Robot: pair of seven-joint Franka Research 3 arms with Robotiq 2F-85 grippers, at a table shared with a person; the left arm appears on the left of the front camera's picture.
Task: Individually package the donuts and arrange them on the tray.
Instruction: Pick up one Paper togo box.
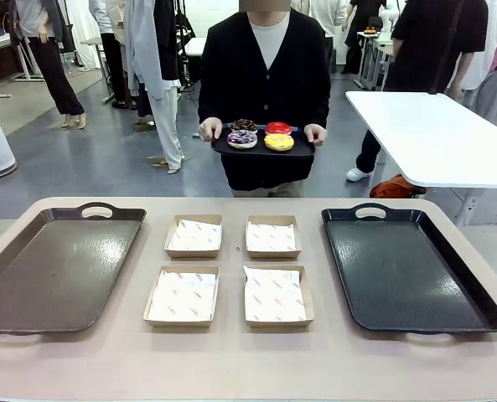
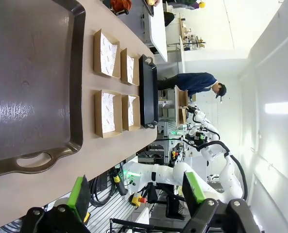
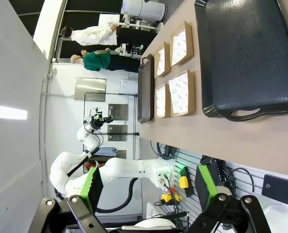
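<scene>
Beige laminate covers the table (image 1: 231,368). 2 large handled trays lie flat on it: a dark brown tray (image 1: 55,268) at the robot's left and a black tray (image 1: 407,268) at the robot's right. Between them sit 4 shallow cardboard boxes in a 2-by-2 grid, each lined with printed white paper:
- far-left box (image 1: 194,235)
- far-right box (image 1: 272,236)
- near-left box (image 1: 183,296)
- near-right box (image 1: 277,295)

The boxes stand apart from one another and from both trays.

The 4 donuts (image 1: 250,139) are beyond the table's far edge, on a small black serving tray (image 1: 221,147). The person (image 1: 265,75) standing there holds it level at waist height, with one hand (image 1: 210,129) at its picture-left end and the other hand (image 1: 315,134) at its picture-right end. Layout on the serving tray:
- dark sprinkled donut (image 1: 244,125), back left
- red donut (image 1: 273,129), back right
- pale purple-topped donut (image 1: 237,139), front left
- yellow donut (image 1: 273,142), front right

Whether neighbouring donuts touch cannot be told.

Left gripper (image 2: 136,189): fingers spread wide, green pads (image 2: 79,191) well apart, with background hardware visible through the gap. It sits off the table's near edge, near the brown tray's handle.

Right gripper (image 3: 148,187): fingers spread wide in the same way. It sits off the near edge, near the black tray's handle.
</scene>
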